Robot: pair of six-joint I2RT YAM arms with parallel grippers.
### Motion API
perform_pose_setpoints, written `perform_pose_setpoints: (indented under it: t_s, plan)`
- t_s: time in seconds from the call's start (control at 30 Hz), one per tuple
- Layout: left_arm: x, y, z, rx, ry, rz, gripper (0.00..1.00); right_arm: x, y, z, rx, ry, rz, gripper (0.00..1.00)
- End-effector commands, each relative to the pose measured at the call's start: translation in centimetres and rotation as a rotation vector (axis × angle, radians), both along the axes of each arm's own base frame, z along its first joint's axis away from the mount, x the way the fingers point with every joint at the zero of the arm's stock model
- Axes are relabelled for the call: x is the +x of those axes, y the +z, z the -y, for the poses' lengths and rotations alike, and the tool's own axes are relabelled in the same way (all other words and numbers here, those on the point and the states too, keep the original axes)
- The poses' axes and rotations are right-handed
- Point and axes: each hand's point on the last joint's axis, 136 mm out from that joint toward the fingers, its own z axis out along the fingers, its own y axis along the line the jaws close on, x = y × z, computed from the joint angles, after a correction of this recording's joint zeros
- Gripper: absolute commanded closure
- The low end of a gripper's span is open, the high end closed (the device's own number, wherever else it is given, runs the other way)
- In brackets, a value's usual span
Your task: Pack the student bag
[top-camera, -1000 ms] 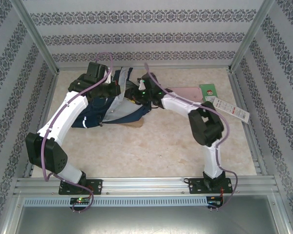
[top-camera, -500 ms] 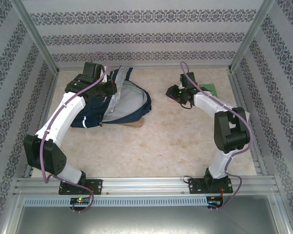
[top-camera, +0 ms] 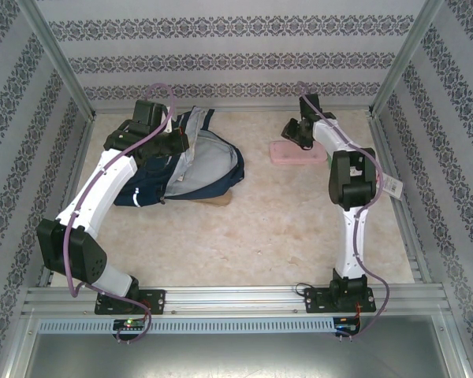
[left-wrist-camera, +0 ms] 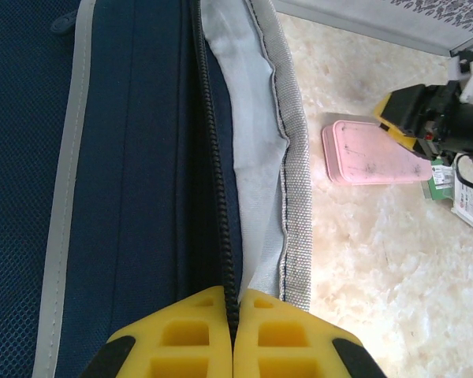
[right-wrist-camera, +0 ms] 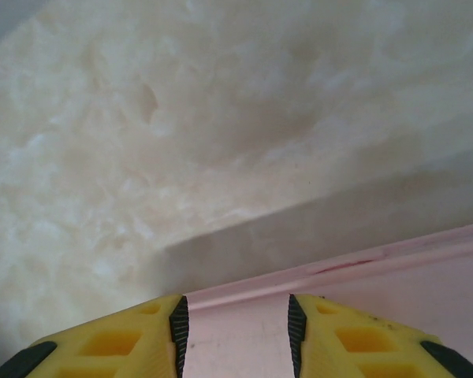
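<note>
Since a second ago, our right gripper point(top-camera: 292, 132) has swung from the student bag point(top-camera: 209, 161) at 11 o'clock to hover, jaws apart, over the pink case point(top-camera: 298, 153) at 1 o'clock. Our left gripper point(left-wrist-camera: 233, 335) pinches the bag's zipper edge, holding it open. We're fetching; next we should descend and clamp.

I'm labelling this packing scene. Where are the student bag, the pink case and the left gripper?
student bag point(top-camera: 209, 161): top external view, grey inner lining.
pink case point(top-camera: 296, 155): top external view, lid's middle.
left gripper point(left-wrist-camera: 234, 298): left wrist view, between shut fingertips.
</note>
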Motion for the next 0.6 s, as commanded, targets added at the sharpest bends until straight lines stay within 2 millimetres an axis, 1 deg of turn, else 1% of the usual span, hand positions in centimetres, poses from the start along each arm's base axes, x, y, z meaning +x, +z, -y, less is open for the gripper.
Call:
perform_pose_setpoints:
  t_s: [0.0,0.07,0.17,0.33,0.5,0.57]
  plan:
    - [0.1,3.3,-0.3,-0.043,0.016,0.085,1.00,-2.9,-1.9,-1.6,0.004,0.061,-0.126,0.59]
    - [0.3,3.3,-0.2,-0.047,0.014,0.088,1.00,-4.0,-2.1,-3.0,0.008,0.100,-0.143,0.59]
    - [0.6,3.0,-0.1,-0.047,0.011,0.082,1.00,-6.5,-2.7,-4.8,0.013,0.156,-0.195,0.58]
    - [1.1,2.5,0.1,-0.051,0.006,0.077,1.00,-11.8,-3.1,-7.8,0.041,0.258,-0.250,0.59]
    - [1.3,2.1,0.3,-0.063,-0.004,0.071,1.00,-17.1,-2.2,-10.2,0.019,0.430,-0.259,0.59]
    - [1.3,2.0,0.4,-0.066,-0.007,0.070,1.00,-18.6,-1.3,-10.2,-0.036,0.477,-0.253,0.59]
